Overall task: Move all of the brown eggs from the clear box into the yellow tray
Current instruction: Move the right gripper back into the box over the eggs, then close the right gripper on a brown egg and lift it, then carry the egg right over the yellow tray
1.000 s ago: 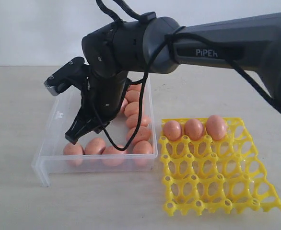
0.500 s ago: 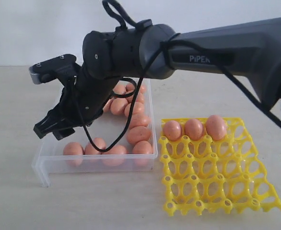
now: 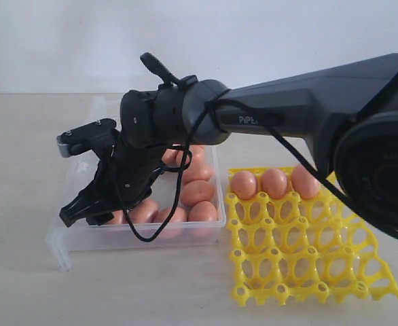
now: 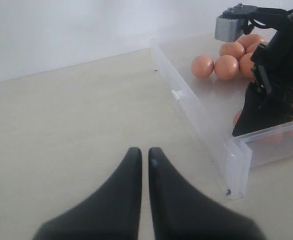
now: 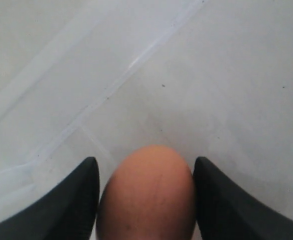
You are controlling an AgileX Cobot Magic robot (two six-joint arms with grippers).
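On a pale tabletop (image 3: 151, 288) a shallow rectangular clear box (image 3: 104, 238) of transparent plastic is set just beside a bright yellow tray (image 3: 238, 255), a square openwork plastic grid of round cells; the box is on the left in the exterior view and the tray on the right. Three smooth oval brown eggs are seated side by side in the tray's far row (image 3: 244, 184) (image 3: 274, 182) (image 3: 305, 181), and every other cell is unfilled. In the box at least seven more eggs can be counted around the arm, among them a row along the near wall (image 3: 202, 211) and a column by the tray-side wall (image 3: 198, 192); an exact total cannot be given, since part of the box is covered by the one dark grey arm (image 3: 308, 109) seen in that view. The right tool (image 3: 87, 214) is lowered into the near left part of the box, and one egg (image 5: 146, 200) is seen between its two black fingers (image 5: 71, 200), flush with both; whether it is squeezed cannot be told. The left tool (image 4: 141, 150) is held over bare tabletop outside the box, fingers nearly together, with nothing between them.
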